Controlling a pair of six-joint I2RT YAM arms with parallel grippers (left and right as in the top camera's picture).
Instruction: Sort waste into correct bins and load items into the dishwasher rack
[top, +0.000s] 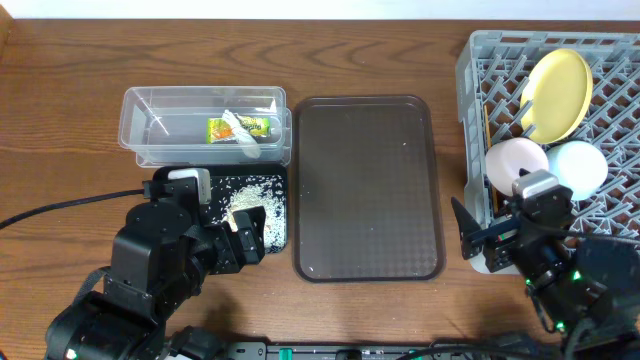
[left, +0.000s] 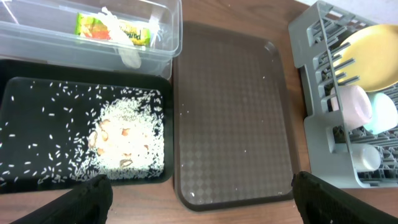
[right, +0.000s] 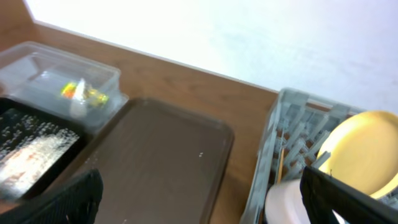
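- On my far left: clear plastic rectangular tub (top: 140, 125), crinkled green-yellow snack wrapper (top: 240, 127) inside.
- Just nearer: black rectangular container (left: 87, 81), white rice bits (left: 127, 140) inside.
- Middle: flat brown tray (top: 368, 185).
- On my right: grey lattice rack (top: 480, 60) holding round pale-yellow plate (top: 556, 92).

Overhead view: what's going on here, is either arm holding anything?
Nothing is held: the left gripper and right gripper are both open and empty. The snack wrapper and white scrap lie in the clear tub, the rice in the black container. The yellow plate, white bowl and blue bowl sit in the grey rack.
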